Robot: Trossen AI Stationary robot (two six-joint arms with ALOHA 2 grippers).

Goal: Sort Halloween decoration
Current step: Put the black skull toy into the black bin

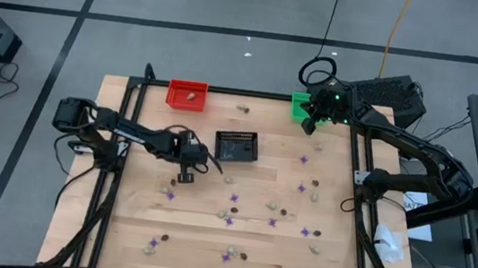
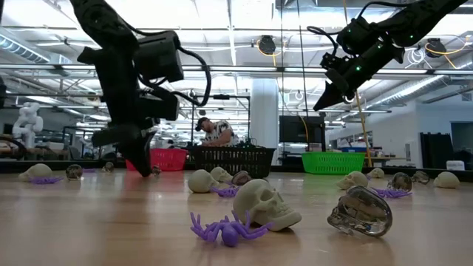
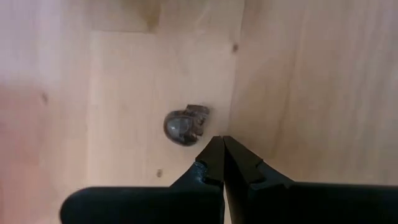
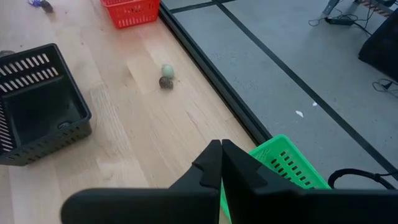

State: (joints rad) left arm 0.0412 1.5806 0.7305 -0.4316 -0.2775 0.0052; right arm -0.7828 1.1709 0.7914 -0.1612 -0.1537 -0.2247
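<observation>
Scattering across the wooden table (image 1: 129, 230), the Halloween decoration (image 1: 272, 221) lies mostly from the table's centre toward five and six o'clock in the high view: purple spiders, pale skulls and dark smoky skulls, nearly all still unsorted. One dark skull (image 3: 185, 124) sits just ahead of the left gripper (image 3: 222, 146), whose fingers are pressed together with nothing between them. That gripper hovers close over the wood at about eight o'clock from the black basket (image 1: 237, 145). I judge the step in hand to be the approach to this dark skull; the next move calls for spreading the fingers, straddling the piece and closing on it.

At the far edge, the right gripper (image 1: 310, 124) hangs above the green basket (image 1: 300, 105) at one o'clock, fingers together and empty. The red basket (image 1: 187, 95) at eleven o'clock already holds one pale piece.

No brand, label or writing is readable on the pieces or baskets.
</observation>
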